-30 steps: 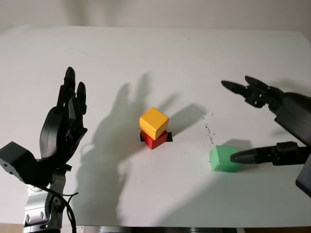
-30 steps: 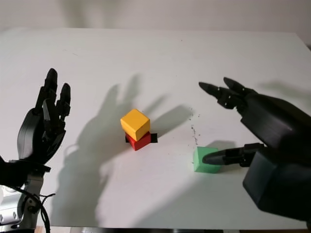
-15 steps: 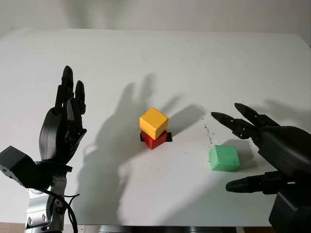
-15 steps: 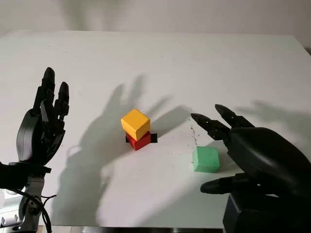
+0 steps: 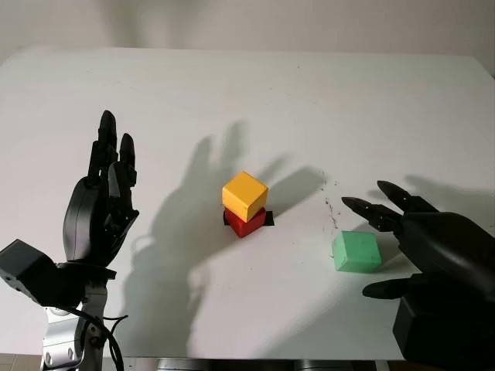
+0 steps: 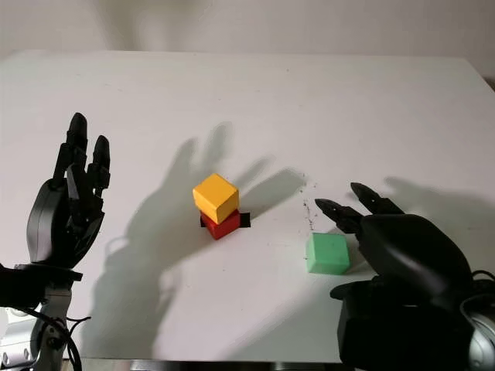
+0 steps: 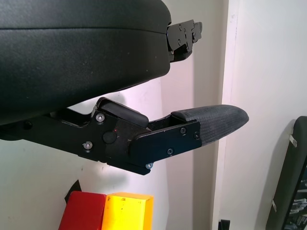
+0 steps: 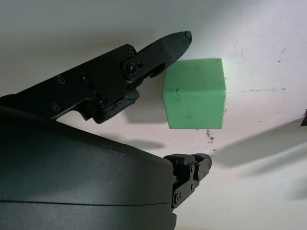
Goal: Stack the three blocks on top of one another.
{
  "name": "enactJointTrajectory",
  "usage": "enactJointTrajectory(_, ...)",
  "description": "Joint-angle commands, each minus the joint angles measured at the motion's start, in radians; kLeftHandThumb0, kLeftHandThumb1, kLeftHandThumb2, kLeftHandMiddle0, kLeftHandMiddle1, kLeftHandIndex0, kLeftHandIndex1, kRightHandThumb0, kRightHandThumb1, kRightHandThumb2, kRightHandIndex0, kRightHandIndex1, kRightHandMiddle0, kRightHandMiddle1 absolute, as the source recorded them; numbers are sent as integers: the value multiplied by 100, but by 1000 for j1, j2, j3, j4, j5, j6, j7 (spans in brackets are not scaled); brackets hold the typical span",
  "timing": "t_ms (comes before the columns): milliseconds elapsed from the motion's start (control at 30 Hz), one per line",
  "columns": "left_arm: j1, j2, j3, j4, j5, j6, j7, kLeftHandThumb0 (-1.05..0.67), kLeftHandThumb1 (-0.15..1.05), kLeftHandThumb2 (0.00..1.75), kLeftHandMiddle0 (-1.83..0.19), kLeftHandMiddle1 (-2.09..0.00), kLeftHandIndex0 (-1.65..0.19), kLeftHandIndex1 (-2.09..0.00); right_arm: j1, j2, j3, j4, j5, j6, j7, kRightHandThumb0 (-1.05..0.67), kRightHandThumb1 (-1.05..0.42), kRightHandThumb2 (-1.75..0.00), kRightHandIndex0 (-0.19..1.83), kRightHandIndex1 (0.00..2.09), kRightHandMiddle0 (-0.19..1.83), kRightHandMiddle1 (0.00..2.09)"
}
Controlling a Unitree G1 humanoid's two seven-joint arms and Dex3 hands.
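A yellow block (image 5: 245, 195) sits on a red block (image 5: 248, 222) at the middle of the white table (image 5: 255, 100); both also appear in the left wrist view as the red block (image 7: 81, 216) and the yellow block (image 7: 127, 212). A green block (image 5: 356, 251) lies alone on the table to their right. My right hand (image 5: 377, 249) is open just right of the green block (image 8: 194, 92), its fingers (image 5: 373, 214) reaching past the block's far and near sides without touching it. My left hand (image 5: 100, 205) is open and raised at the left, well away from the stack.
A small dark mark (image 5: 267, 219) lies under the red block. A trail of dark specks (image 5: 332, 209) runs between the stack and the green block. The table's near edge (image 5: 255, 360) is close to both arms.
My right hand has lowered, staying just right of the green block. The left hand and the blocks have stayed put.
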Motion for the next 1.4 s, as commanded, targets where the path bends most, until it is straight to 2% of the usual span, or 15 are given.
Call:
enactJointTrajectory(0,13,0,-4,-18,1,2,4,-75,105,65,19,0,19,0,-17,15,11,1,-11,8,15,-43,-80,-5,1,7,31,8)
enactJointTrajectory(367,17,3,-9,-30,5,15,8,-74,105,62,19,0,19,0,-35,73,4,13,32,-3,17,-37,-78,-5,8,8,42,11)
enactJointTrajectory(500,22,5,-11,-35,7,18,3,-73,105,62,19,0,19,0,-33,83,-2,30,51,-34,-3,-38,-78,-5,12,9,51,14)
enactJointTrajectory(833,30,17,-4,-17,4,5,-26,-73,105,61,19,0,19,0,-50,94,-2,35,45,-21,0,-33,-81,-6,22,10,69,24)
enactJointTrajectory(867,32,16,-5,-21,5,6,-25,-73,105,61,19,0,19,0,-52,90,-2,37,43,-26,-1,-33,-81,-6,24,9,67,32)
enactJointTrajectory(933,35,14,-6,-24,3,7,-25,-73,105,61,19,0,19,0,-57,84,-2,37,37,-28,4,-32,-83,-6,27,7,55,67)
enactJointTrajectory(1000,35,13,-6,-26,1,7,-25,-73,105,61,19,0,19,0,-58,80,-4,36,30,-30,5,-31,-83,-5,28,6,52,79)
enactJointTrajectory(1133,37,12,-8,-33,3,7,-22,-73,105,60,19,0,19,0,-61,70,-7,33,-6,-36,9,-29,-84,-6,31,7,47,96)
enactJointTrajectory(1367,37,14,-4,-23,-9,-1,-37,-73,105,57,19,0,19,0,-71,46,-8,37,-87,-55,19,-32,-84,-5,32,6,45,98)
